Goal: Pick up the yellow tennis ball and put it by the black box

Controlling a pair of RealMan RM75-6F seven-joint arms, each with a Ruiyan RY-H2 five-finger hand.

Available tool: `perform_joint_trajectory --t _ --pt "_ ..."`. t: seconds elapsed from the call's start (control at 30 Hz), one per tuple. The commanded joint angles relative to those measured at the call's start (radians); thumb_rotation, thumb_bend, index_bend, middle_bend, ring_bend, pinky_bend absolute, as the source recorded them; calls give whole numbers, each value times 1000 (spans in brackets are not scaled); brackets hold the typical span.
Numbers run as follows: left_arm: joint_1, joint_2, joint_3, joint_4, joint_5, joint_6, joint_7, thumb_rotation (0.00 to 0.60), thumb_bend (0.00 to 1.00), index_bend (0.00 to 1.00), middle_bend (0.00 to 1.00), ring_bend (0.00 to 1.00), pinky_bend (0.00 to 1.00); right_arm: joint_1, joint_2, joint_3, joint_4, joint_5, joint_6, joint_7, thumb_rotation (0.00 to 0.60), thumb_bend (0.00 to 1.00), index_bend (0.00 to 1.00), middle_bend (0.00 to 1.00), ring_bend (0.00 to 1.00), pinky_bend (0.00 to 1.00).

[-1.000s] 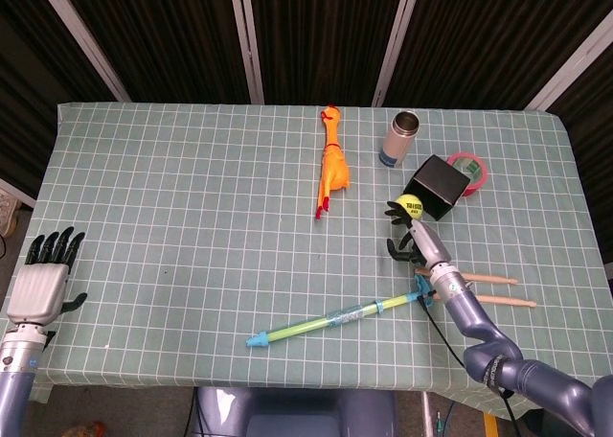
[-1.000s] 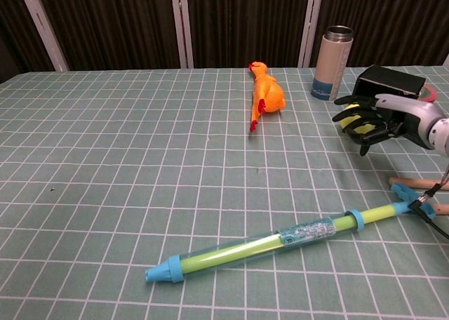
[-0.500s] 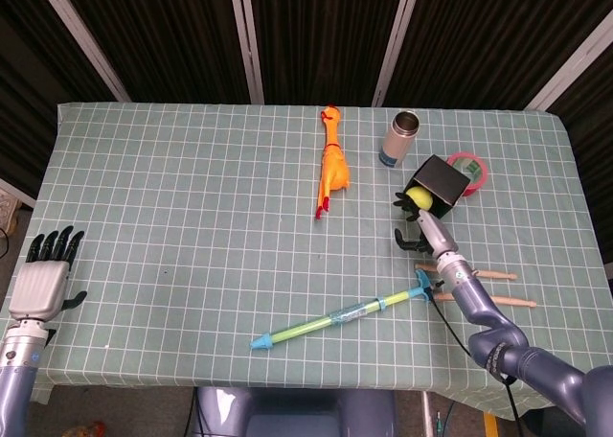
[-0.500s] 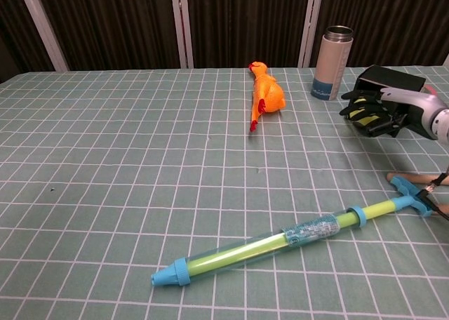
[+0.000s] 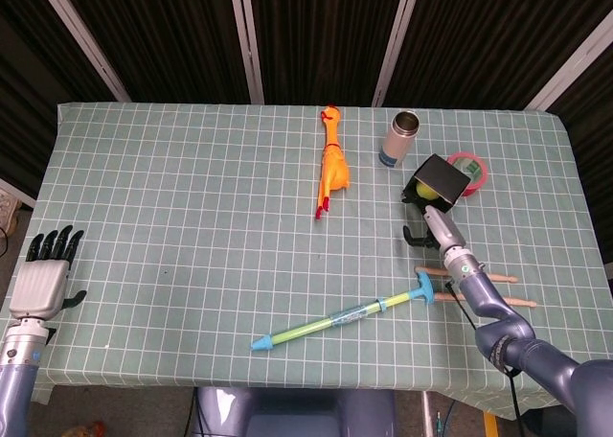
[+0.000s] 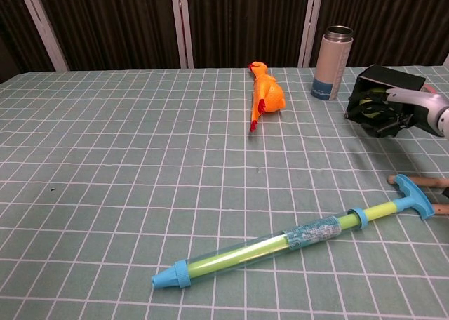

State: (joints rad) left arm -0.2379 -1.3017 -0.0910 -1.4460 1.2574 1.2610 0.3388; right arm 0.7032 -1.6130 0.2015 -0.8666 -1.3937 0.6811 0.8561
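Right hand (image 5: 427, 217) clamped on yellow tennis ball (image 5: 424, 190), inside open front of black box (image 5: 441, 185); release next.

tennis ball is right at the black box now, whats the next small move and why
Probably lower the right hand slightly and let go. It holds the tennis ball inside the black box's opening, though whether the ball already rests on the table cannot be told.

green checked table (image 5: 192, 217), possibly dark slatted wall (image 5: 316, 34)

Yellow tennis ball (image 5: 425, 191); black box (image 5: 440, 178); green white-gridded tablecloth (image 5: 192, 217).
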Motion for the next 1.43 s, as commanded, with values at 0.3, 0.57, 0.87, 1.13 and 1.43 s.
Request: perform_joint_trajectory --t 0.3,0.57,0.87,1.13,1.43 --pt "3 8 8 -11 13 10 -10 600 153 0 0 0 0 -19 44 -29 -72 -21 43 -26 600 587 0 66 0 0" --pt "16 31 22 -36 50 39 -38 600 153 0 0 0 0 -82 140 -72 -279 -36 121 -108 600 587 0 0 0 0" --pt "45 72 46 -74 119 100 -90 600 153 0 0 0 0 -217 278 -143 -591 -94 340 -310 600 553 0 0 0 0" --pt "65 97 73 -96 185 142 -127 600 153 0 0 0 0 -409 360 -200 -744 -156 671 -720 600 519 0 0 0 0" --pt "93 117 95 -101 251 203 -167 600 154 0 0 0 0 -589 329 -231 -777 -197 955 -1138 600 476 0 0 0 0"
